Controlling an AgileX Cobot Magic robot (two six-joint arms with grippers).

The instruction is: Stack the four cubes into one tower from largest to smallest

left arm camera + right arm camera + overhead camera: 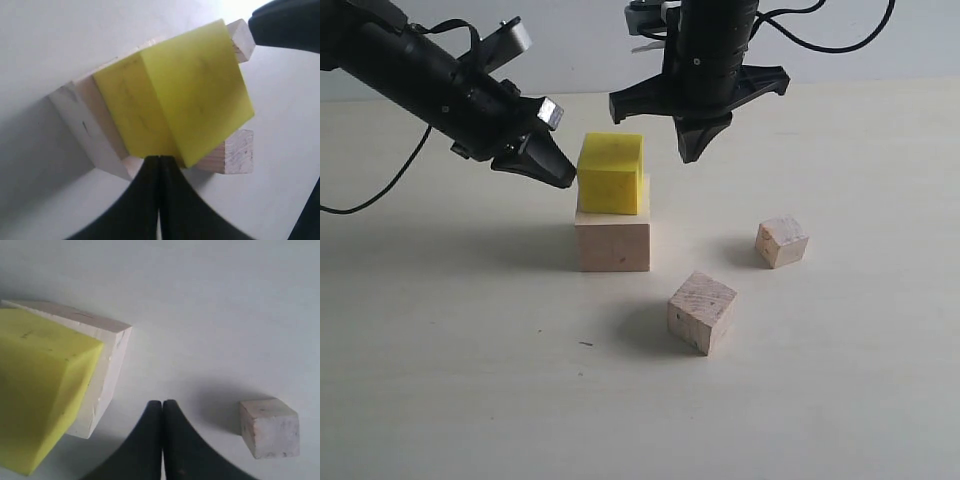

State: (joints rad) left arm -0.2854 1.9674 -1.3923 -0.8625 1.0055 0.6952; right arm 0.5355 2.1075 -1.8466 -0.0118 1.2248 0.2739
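The yellow cube (611, 172) (180, 92) (40, 385) sits on top of the large pale wood cube (612, 243) (85, 127) (107, 370), turned a little askew on it. My left gripper (565, 178) (159, 159) is shut, its tip at the yellow cube's left side. Shut too, with nothing between its fingers, my right gripper (692, 152) (162, 404) hangs in the air to the right of the stack. The medium wood cube (701, 312) lies in front of the stack to the right. Farther right rests the small wood cube (781, 242) (270, 427).
The cubes stand on a pale table (470, 380). A light wall (570, 40) runs along the table's far edge. Black cables trail from both arms.
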